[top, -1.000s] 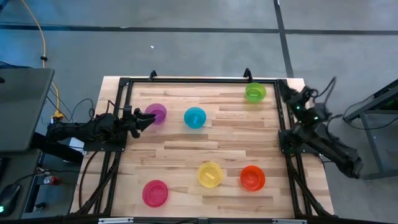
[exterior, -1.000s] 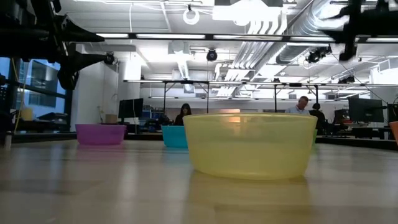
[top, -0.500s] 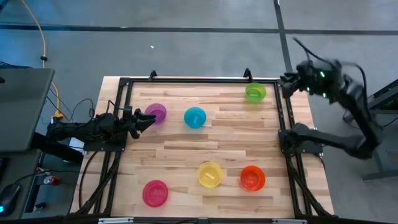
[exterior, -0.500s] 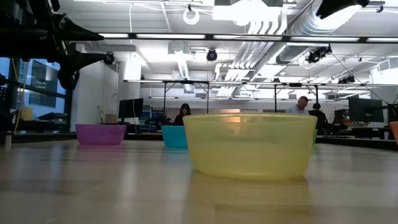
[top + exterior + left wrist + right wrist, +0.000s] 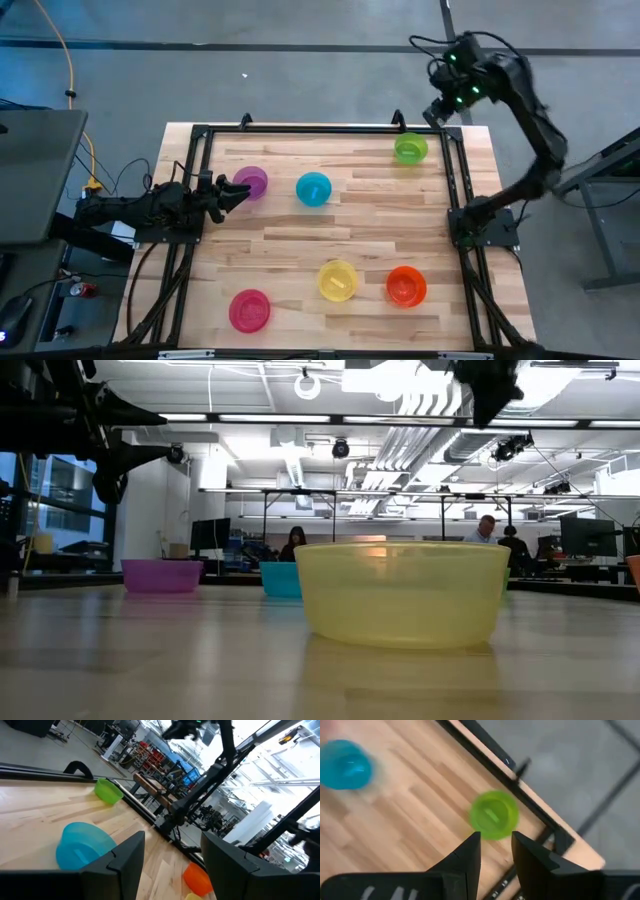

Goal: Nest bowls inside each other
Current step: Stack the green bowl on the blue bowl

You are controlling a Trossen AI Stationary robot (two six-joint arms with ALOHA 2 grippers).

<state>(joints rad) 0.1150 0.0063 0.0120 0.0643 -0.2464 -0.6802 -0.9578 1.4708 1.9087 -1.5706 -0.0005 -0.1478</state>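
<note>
1. Tabletop [image 5: 300, 250]: 6 bowls lie apart, none nested yet.
2. Right pincer [image 5: 437, 112], narrowly parted and empty, hangs high just beside the green bowl [image 5: 410, 149]; next it likely must descend onto the rim.
3. Left pincer [image 5: 238, 187], parted and empty, waits well above the table, clear of the purple bowl [image 5: 251, 182], far from the green bowl.

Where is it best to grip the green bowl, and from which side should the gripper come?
Probably at the rim of the green bowl, from above: it stands upright, mouth up, apart from other bowls. The right gripper hovers near it, fingers open.
</note>
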